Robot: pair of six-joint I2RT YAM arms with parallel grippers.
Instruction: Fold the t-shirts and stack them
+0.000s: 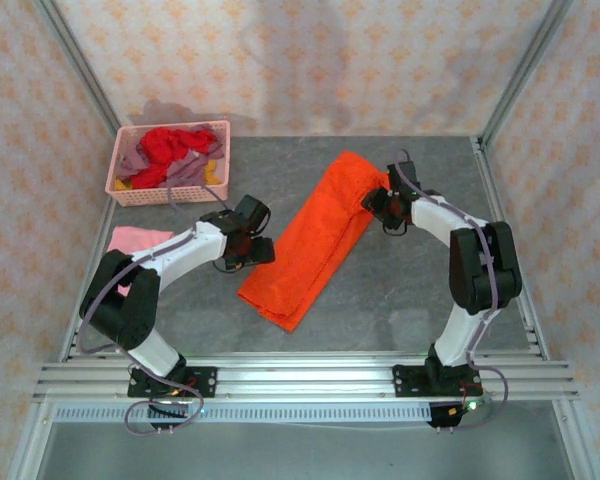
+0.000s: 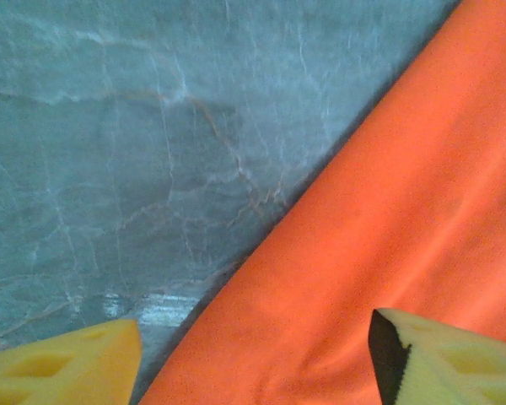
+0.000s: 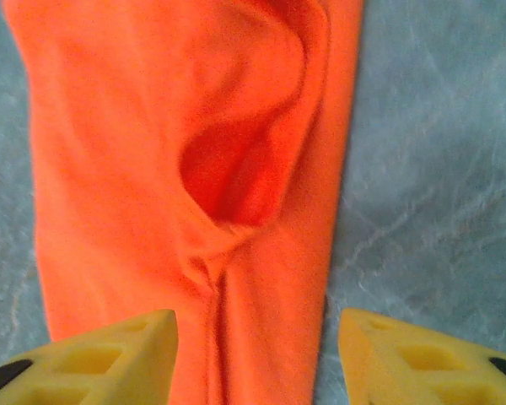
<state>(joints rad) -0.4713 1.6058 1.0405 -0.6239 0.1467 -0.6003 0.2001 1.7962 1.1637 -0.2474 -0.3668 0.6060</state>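
Between your spread fingers [image 2: 67,363]: the orange t-shirt [image 1: 315,240], folded into a long strip.
Your left gripper [image 2: 255,337] stands open over its edge, your right gripper [image 3: 257,329] open astride a puckered fold; the wrist views' edges cut off both shirt ends.

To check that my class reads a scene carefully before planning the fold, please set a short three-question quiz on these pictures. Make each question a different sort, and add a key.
1. True or false: the orange t-shirt lies on the table, outside the pink basket.
2. Where is the light pink t-shirt? A) in the basket B) at the table's left edge C) under the orange t-shirt
3. Which hover at the orange t-shirt's far end: the left fingers or the right fingers?
Key: 1 true; 2 B; 3 the right fingers.
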